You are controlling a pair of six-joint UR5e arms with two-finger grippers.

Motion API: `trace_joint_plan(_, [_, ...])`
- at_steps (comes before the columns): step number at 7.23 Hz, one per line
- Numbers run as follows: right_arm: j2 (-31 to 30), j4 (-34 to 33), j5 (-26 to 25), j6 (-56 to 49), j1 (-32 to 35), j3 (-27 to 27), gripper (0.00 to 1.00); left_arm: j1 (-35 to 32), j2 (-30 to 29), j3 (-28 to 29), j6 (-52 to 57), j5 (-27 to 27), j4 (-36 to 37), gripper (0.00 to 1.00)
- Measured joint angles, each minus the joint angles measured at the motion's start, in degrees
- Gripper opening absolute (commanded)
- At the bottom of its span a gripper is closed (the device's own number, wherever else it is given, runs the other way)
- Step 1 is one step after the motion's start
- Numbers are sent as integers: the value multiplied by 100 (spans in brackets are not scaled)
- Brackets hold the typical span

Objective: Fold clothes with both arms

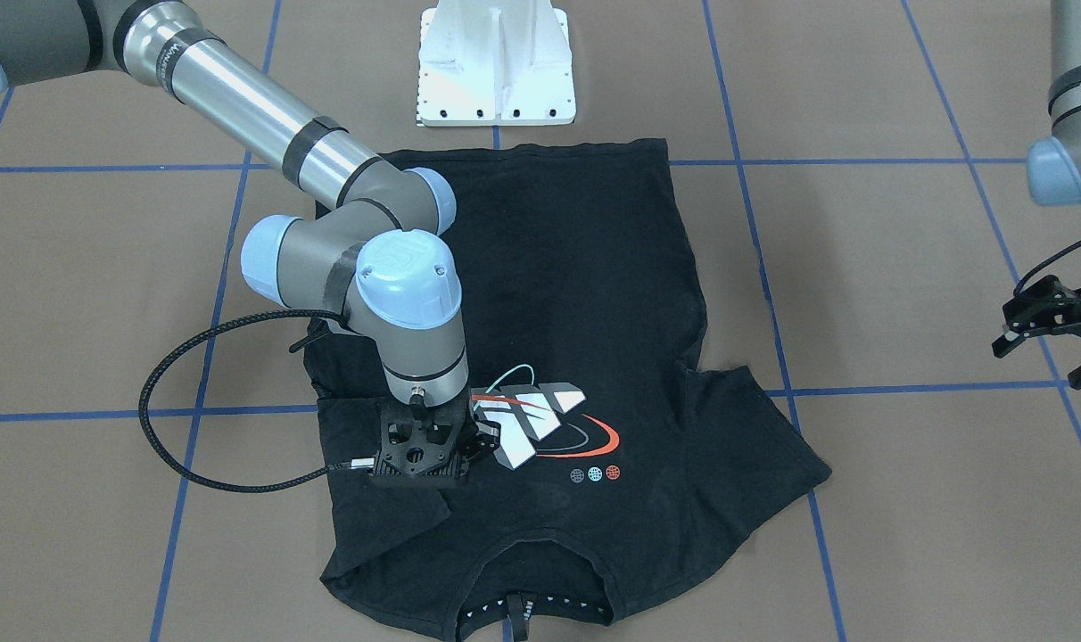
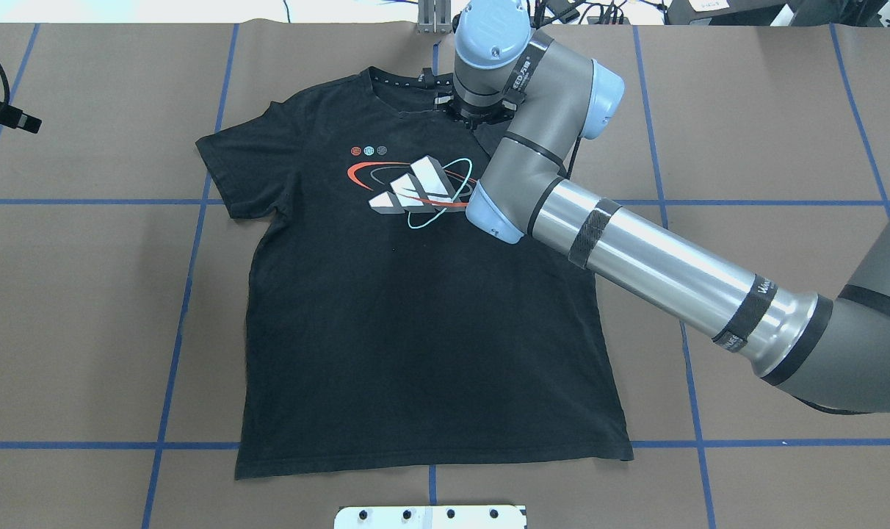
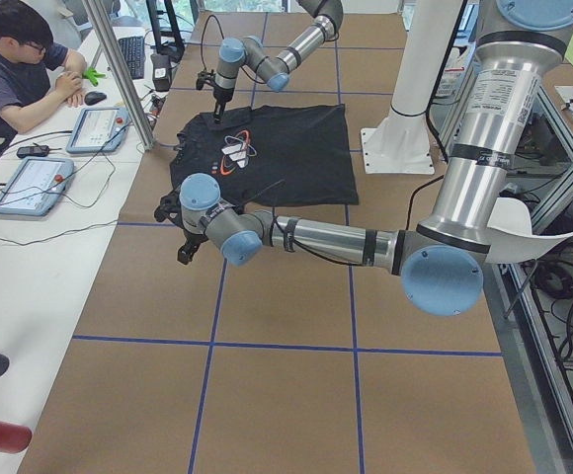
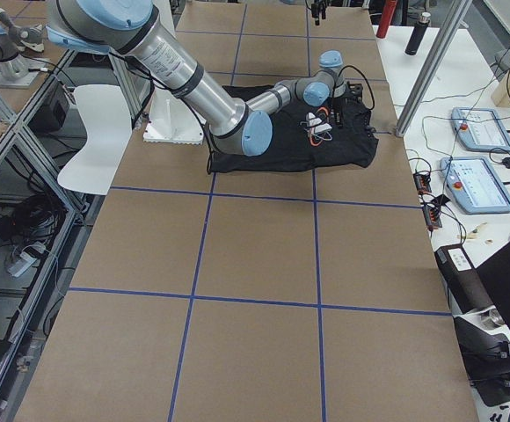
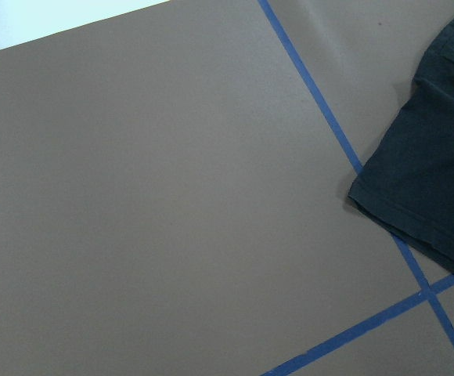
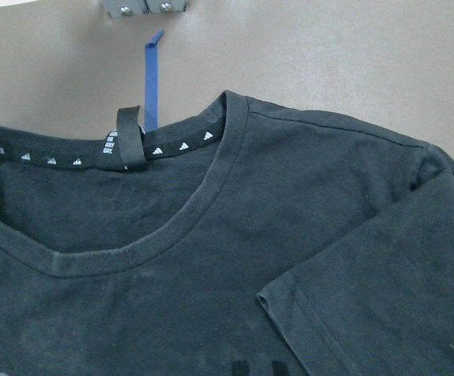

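Observation:
The clothes are one black T-shirt (image 1: 576, 294) lying flat and print-up on the brown table, also seen in the overhead view (image 2: 415, 316). Its collar with small white triangles (image 6: 172, 145) points away from the robot. The sleeve (image 6: 383, 274) on my right arm's side lies folded in over the chest. My right gripper (image 1: 433, 446) hovers low over that shoulder beside the logo (image 1: 540, 423), nearly closed and holding nothing. My left gripper (image 1: 1053, 325) hangs open above bare table, well off the other sleeve (image 5: 438, 172).
The white pedestal base (image 1: 496, 62) stands just behind the shirt's hem. Blue tape lines (image 2: 195, 220) grid the table. A person (image 3: 20, 69) sits at a side desk with tablets (image 3: 35, 183) beyond the collar end.

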Motion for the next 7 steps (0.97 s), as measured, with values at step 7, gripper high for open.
trace_joint_plan(7, [-84,-1395,856,-1244,597,689,99,665,-512,78,-1718,254,-369,100])
